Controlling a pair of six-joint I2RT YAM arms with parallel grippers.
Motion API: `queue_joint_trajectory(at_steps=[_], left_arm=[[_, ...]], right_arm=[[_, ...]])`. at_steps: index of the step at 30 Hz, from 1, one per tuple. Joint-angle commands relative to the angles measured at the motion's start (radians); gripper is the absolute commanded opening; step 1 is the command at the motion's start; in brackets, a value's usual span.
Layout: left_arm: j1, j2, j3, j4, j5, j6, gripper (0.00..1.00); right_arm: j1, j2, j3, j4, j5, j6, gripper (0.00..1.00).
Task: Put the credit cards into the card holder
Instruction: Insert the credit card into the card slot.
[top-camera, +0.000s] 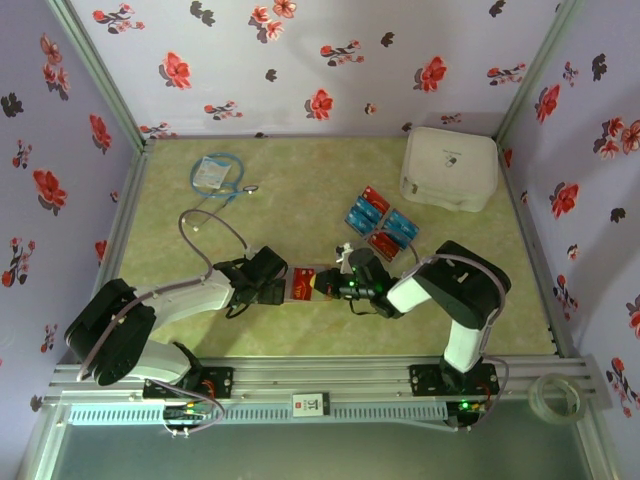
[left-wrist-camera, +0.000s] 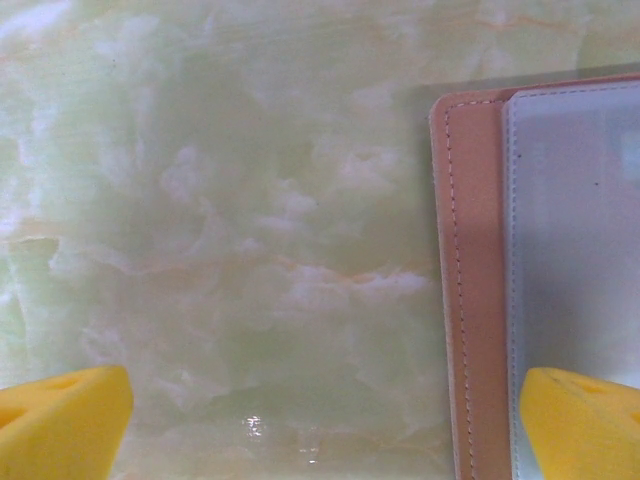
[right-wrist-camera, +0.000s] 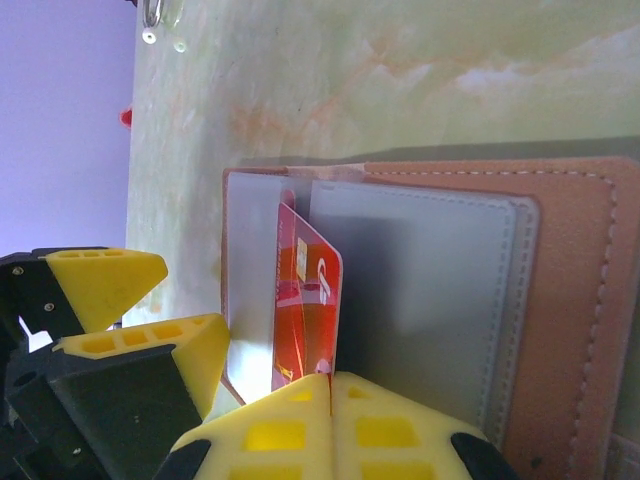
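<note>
The holder (top-camera: 305, 283) is laid open on the table (top-camera: 300, 190), near the front middle, flanked by both arms. The right claw (right-wrist-camera: 330, 395) is seen clamped tight on a red card (right-wrist-camera: 305, 300), which is pinched by its near edge. That card is held face up against the holder's inner side, between a pale clear sleeve and the grey panel. How deep it sits cannot be told.

The left claw (left-wrist-camera: 320, 428) is spread wide and empty at the holder's other end. 1 yellow fingertip (left-wrist-camera: 585, 420) is placed over the grey panel, the other over bare table. Whether the panel is actually being pressed cannot be told.

The other cards (top-camera: 380, 226), red and blue, are gathered in a loose cluster behind the right claw, apart from the holder. A white case (top-camera: 450, 168) is parked at the far right of the table. A blue-and-white packet (top-camera: 212, 172) with a cable is seen at the far left.
</note>
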Motion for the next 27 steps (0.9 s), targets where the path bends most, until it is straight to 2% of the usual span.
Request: queue_joint_trajectory(at_steps=[1, 12, 20, 27], left_arm=[[-0.010, -0.020, -0.017, -0.015, -0.030, -0.019, 1.00], [-0.011, -0.017, -0.014, -0.014, -0.030, -0.019, 1.00], [-0.006, -0.028, 0.013, -0.028, -0.031, -0.025, 1.00], [0.041, -0.040, 0.075, -0.082, -0.031, -0.020, 1.00]], right_arm=[[0.008, 0.030, 0.015, -0.047, -0.019, 0.011, 0.00], [0.008, 0.050, 0.056, -0.108, -0.036, -0.002, 0.00], [0.009, 0.008, 0.107, -0.249, -0.034, -0.056, 0.28], [0.008, -0.026, 0.196, -0.416, -0.026, -0.118, 0.42]])
